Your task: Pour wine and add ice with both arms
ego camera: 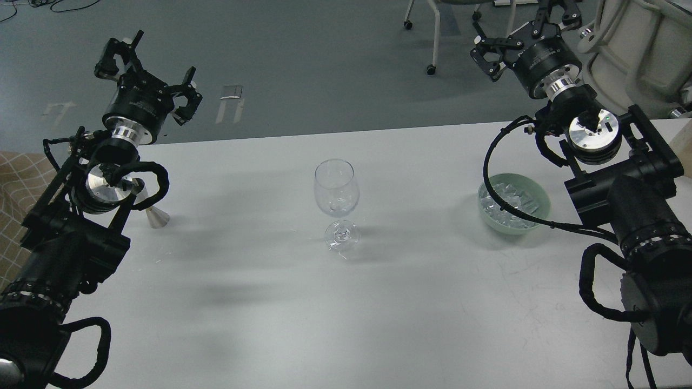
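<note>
A clear stemmed wine glass (336, 201) stands upright in the middle of the white table (346, 313). I cannot make out any wine in it. The ice (511, 202) lies heaped as small clear cubes in a pale green bowl (535, 219) at the right. A silver cone-shaped jigger (154, 213) stands at the left, partly hidden behind my left arm. My left gripper (148, 73) hangs open beyond the table's far left edge, holding nothing. My right gripper (527, 35) is open too, raised past the far right edge, well above and behind the bowl.
A black cable (494, 189) from my right arm loops over the bowl's left side. Beyond the table lie grey floor, chair legs on castors (431, 69) and a light beige-grey chair (643, 54) at the far right. A checked fabric (19, 183) shows at the left edge.
</note>
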{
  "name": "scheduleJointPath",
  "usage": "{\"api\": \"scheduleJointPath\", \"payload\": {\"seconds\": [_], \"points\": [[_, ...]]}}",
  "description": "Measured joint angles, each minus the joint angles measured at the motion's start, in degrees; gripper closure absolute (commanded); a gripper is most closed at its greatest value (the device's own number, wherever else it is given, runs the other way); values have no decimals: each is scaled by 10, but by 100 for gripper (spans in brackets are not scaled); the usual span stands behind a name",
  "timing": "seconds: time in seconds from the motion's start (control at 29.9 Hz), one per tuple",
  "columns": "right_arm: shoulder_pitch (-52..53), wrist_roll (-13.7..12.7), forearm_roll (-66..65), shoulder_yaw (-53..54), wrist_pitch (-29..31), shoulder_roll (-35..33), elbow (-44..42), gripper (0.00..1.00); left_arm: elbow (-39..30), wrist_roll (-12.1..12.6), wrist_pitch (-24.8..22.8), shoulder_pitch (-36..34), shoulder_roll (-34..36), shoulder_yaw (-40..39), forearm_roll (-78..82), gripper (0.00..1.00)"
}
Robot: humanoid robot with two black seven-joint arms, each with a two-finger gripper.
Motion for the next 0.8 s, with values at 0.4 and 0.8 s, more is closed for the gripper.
{"api": "scheduleJointPath", "payload": {"seconds": [0.4, 0.8], "points": [[-1, 1, -1, 1, -1, 0, 0, 0, 0, -6, -6, -1, 0, 4, 0, 2], [0, 0, -1, 1, -6, -3, -11, 0, 10, -2, -38, -7, 20, 7, 9, 2]]}}
